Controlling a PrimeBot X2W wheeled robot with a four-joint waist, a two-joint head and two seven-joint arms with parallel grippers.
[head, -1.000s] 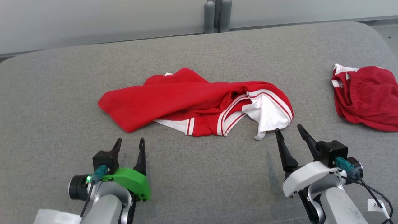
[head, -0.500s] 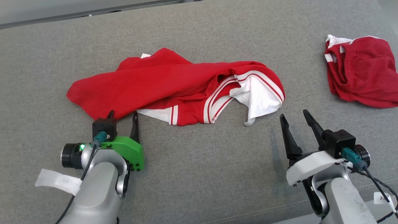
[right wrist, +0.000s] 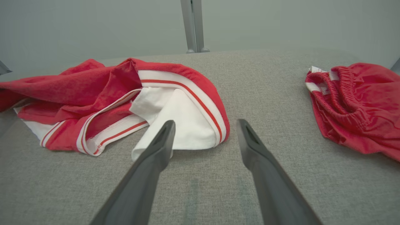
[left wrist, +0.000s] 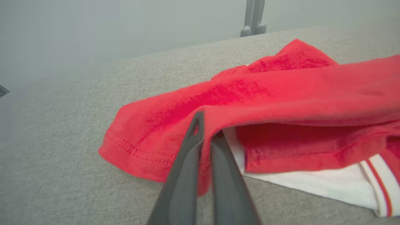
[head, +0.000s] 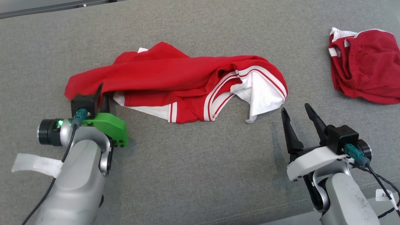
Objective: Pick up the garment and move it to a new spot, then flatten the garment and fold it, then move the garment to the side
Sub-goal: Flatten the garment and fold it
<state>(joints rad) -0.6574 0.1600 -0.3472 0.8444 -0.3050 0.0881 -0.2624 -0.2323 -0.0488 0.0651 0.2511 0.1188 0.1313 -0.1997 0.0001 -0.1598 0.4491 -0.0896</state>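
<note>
Left end effector (left wrist: 208, 126) just clamped onto garment (head: 187, 78) hem at 9 o'clock corner; right end effector (head: 295, 107) stays spread, empty, near 4 o'clock. Grip set; lift likely next.

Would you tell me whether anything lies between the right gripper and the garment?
Nothing visible does: only bare grey surface lies between the open right gripper and the garment. The other red garment lies aside.
</note>
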